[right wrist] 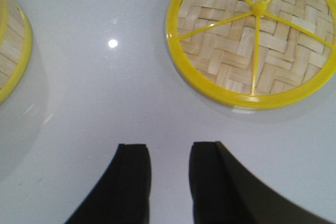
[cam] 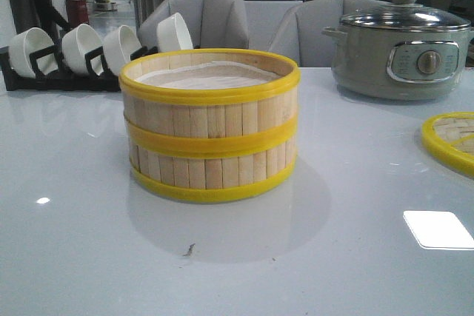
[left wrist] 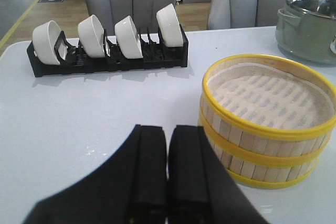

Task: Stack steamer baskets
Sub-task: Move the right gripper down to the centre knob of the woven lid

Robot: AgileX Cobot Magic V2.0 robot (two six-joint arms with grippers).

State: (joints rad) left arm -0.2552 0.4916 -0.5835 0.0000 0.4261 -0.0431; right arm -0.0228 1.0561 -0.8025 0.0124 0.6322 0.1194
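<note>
The steamer baskets (cam: 210, 125) stand stacked mid-table, the left gripper (left wrist: 168, 171) closed on nothing near them, the right gripper (right wrist: 169, 182) parted near the lid (right wrist: 254, 40).

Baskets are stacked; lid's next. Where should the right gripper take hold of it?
Probably by the lid's yellow rim, coming from above at the near edge. It lies flat on the table, its centre knob looks small, and the right gripper stands open just short of that edge.
</note>
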